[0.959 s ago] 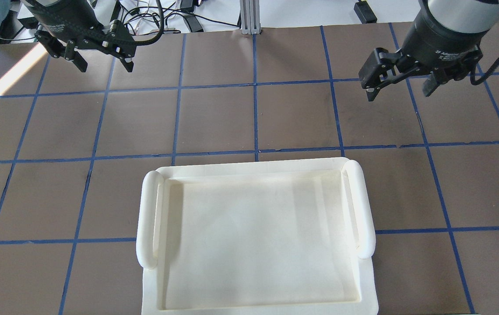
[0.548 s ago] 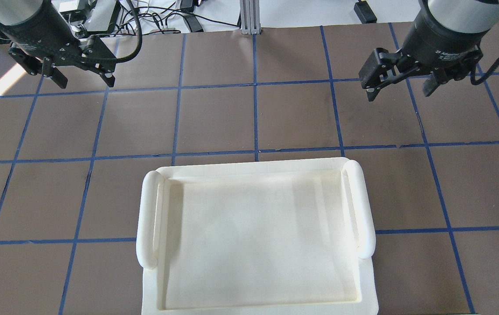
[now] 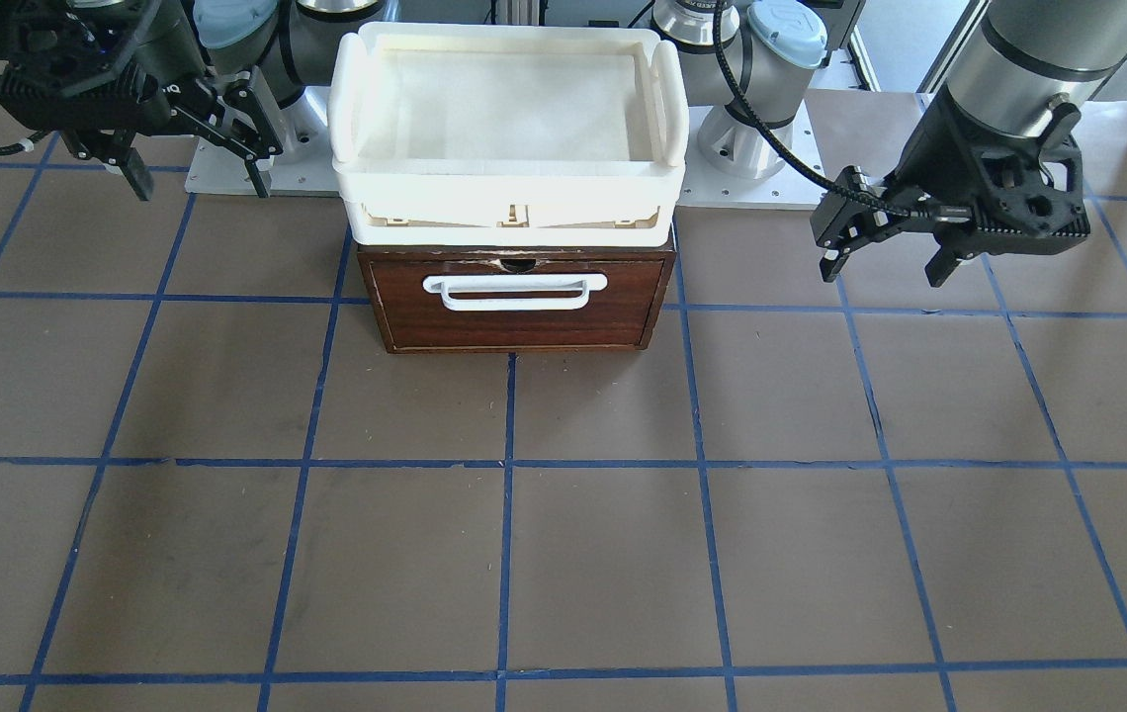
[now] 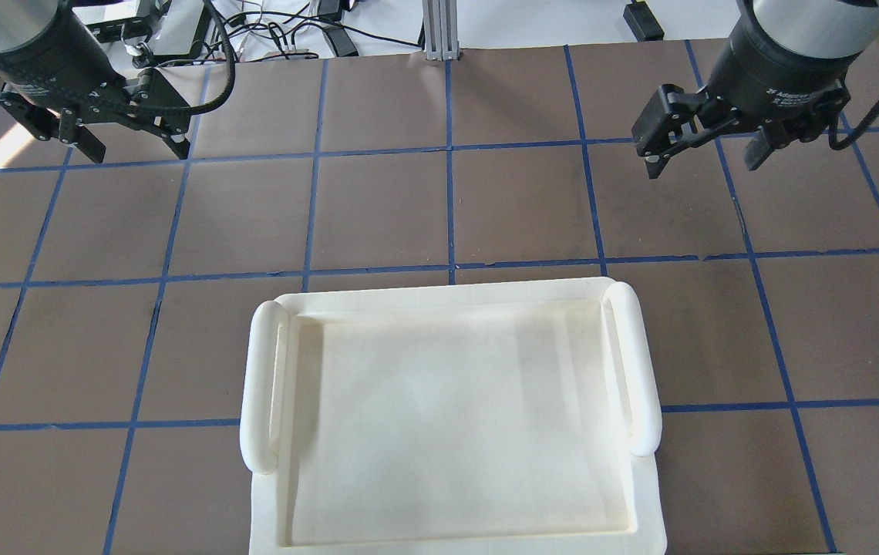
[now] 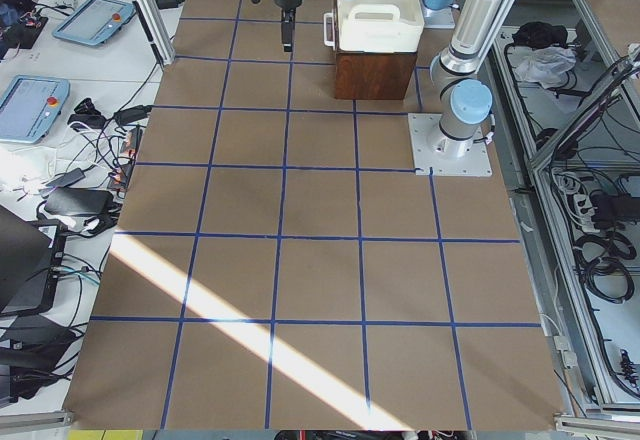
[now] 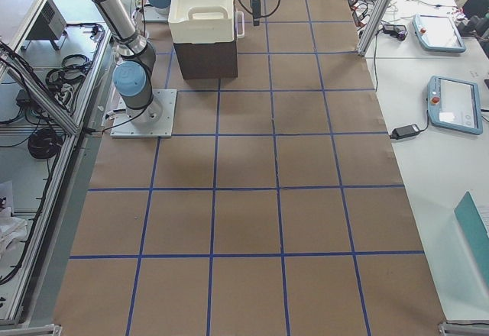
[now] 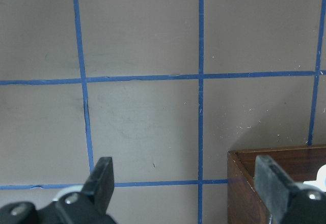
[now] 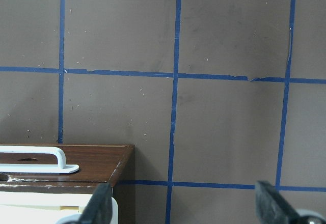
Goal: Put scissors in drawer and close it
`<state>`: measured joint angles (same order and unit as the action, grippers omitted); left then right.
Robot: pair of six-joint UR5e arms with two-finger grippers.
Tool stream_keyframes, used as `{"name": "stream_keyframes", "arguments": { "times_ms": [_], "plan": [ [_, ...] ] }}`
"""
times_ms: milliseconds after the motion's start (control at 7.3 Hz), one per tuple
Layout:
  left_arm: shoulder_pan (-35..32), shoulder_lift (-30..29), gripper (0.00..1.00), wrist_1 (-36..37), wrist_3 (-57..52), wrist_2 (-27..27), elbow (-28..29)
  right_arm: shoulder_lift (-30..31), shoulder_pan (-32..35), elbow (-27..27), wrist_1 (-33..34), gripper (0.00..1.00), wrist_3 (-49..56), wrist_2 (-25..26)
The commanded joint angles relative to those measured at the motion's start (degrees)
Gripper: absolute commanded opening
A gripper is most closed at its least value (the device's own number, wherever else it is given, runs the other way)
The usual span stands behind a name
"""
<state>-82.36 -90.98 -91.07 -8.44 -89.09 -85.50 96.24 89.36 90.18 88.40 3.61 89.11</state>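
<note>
You're watching the drawer (image 3: 524, 326) sitting shut between the two: left gripper (image 3: 885, 269) hovering wide open on one side, right gripper (image 3: 200, 183) holding open on the other, both empty.

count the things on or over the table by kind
drawer: 1
tray: 1
pincers: 2, left pincer and right pincer
scissors: 0 in view
total: 4

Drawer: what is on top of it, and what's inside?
A cream-white tray sits on top of the drawer, with nothing in it. The drawer is shut, so its inside is hidden; no scissors show anywhere.
</note>
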Motion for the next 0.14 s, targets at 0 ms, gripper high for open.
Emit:
{"name": "stream_keyframes", "arguments": {
  "times_ms": [0],
  "plan": [
    [0.0,0.4,1.0,-0.2,0.0,0.1,-0.2,0.1,0.2,0.0,-0.3,1.0,-0.3,0.0]
  ]
}}
